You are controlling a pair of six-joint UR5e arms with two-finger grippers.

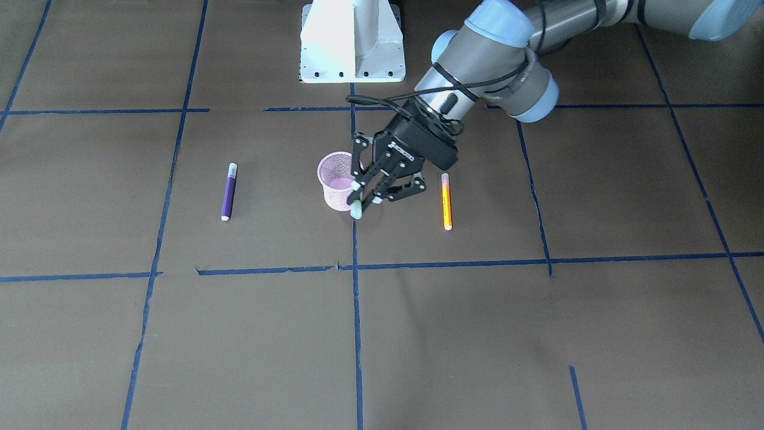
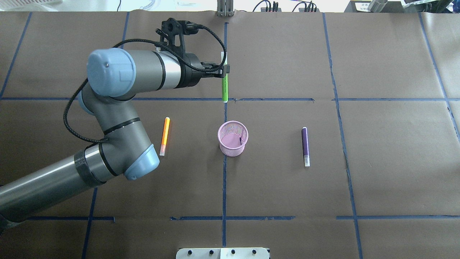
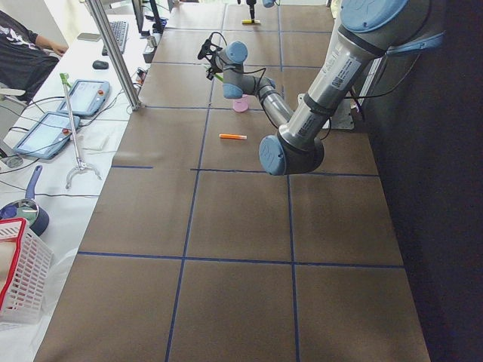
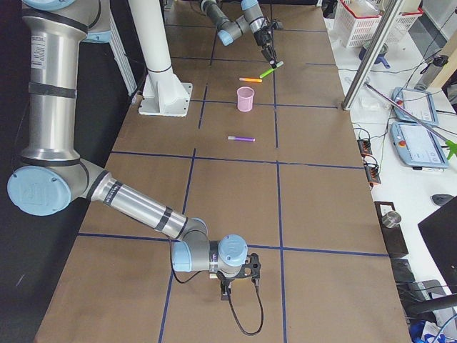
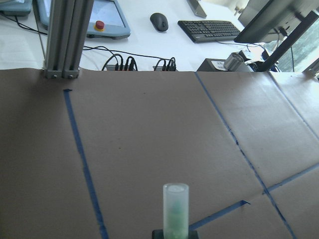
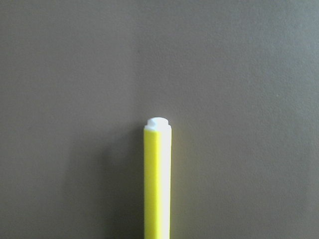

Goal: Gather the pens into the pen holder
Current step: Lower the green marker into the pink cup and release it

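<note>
Pen holder (image 2: 231, 149): round pink mesh; left gripper (image 2: 224, 70) pinches green pen (image 2: 225, 88)

Pink wire-mesh pen holder (image 2: 231, 150) stands on matt brown paper (image 2: 287, 180).

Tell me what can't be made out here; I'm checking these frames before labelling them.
- Right gripper: seen only in the exterior right view, small, but open.
- Yellow pen: cut off by the right wrist view's bottom edge; it is not gripped.
- Green pen: in the front-facing view the left gripper hides all but its cap.
- Pen holder: the dark mark inside is too small to identify.
</note>
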